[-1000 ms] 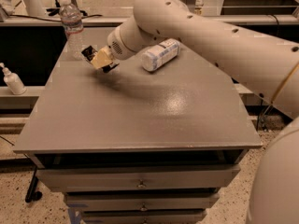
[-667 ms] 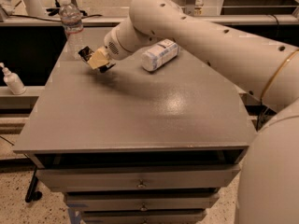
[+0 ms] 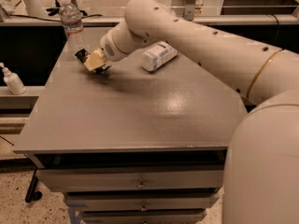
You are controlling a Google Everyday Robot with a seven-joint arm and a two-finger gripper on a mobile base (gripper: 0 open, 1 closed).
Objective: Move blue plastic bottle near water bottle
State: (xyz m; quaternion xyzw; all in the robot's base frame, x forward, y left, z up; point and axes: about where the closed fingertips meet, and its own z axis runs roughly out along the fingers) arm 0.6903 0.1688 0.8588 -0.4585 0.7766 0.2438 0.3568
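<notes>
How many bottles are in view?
3: water bottle upright at the far-left corner of the table; blue bottle lying right of it, near the far edge; pump bottle off the table, at left. The gripper is between the first two. Others may hide behind the arm.

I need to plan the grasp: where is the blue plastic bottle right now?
The blue plastic bottle lies on its side toward the table's far side, beside the arm; the gripper is apart from it, nearer the water bottle.

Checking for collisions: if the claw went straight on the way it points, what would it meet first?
The claw, low over the far-left tabletop, points left and slightly down: probably that tabletop first, near its left edge. The water bottle stands close behind; depth is unclear.
</notes>
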